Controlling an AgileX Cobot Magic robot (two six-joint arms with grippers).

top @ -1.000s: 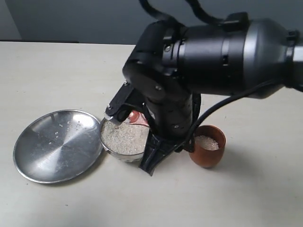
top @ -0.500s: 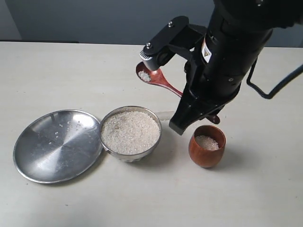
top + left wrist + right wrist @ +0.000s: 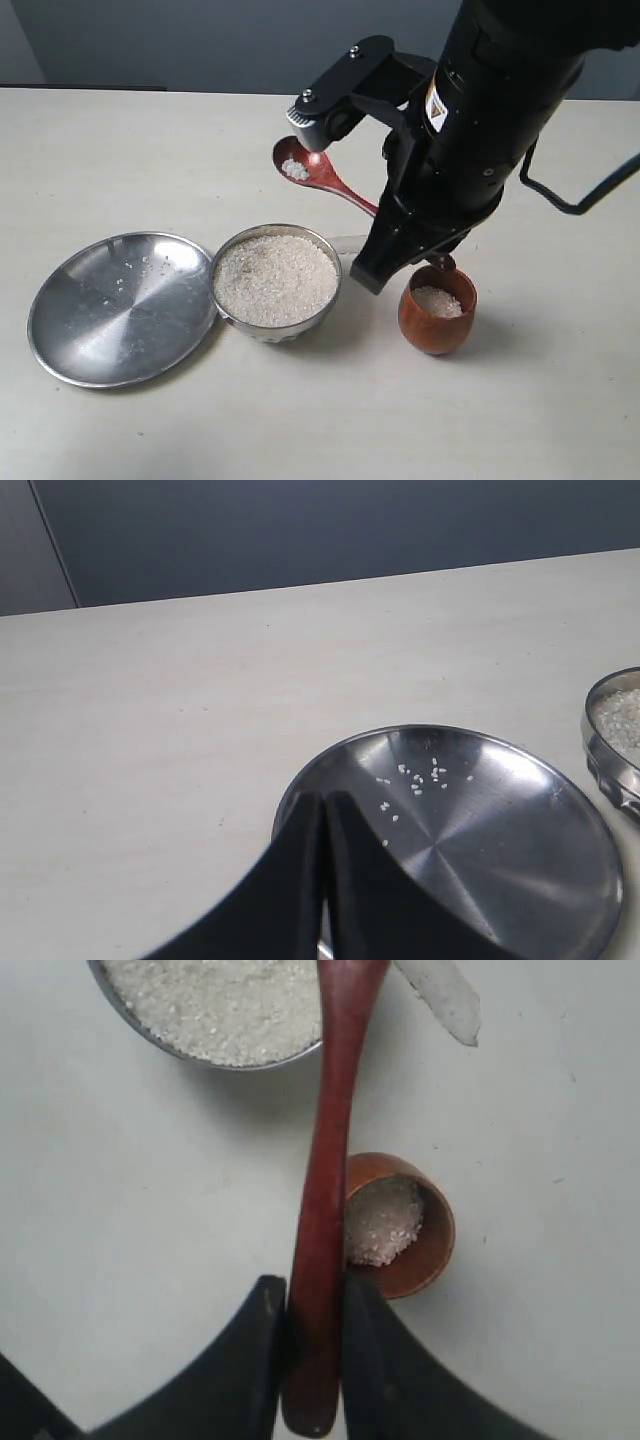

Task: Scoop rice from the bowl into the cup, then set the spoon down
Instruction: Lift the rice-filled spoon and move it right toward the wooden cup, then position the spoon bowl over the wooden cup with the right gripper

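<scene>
The steel bowl [image 3: 277,279] full of rice [image 3: 275,280] stands mid-table, with the wooden cup [image 3: 437,309] to its right holding a little rice [image 3: 383,1220]. My right gripper [image 3: 313,1305] is shut on the handle of the dark wooden spoon [image 3: 325,177], held in the air above and behind the bowl; a few grains lie in its head. In the right wrist view the spoon [image 3: 328,1180] crosses the cup [image 3: 400,1225] and the bowl [image 3: 215,1010]. My left gripper [image 3: 325,810] is shut and empty off to the side of the steel plate.
A flat steel plate [image 3: 120,305] with scattered grains lies left of the bowl, touching it. It also shows in the left wrist view as the plate [image 3: 500,850], with the bowl's edge [image 3: 610,735] beside it. The right arm [image 3: 480,120] looms over the cup.
The right arm lifted the spoon out of the bowl and swung up and right; since half a second ago the spoon head has drifted slightly left and down. The left gripper is unseen earlier.
</scene>
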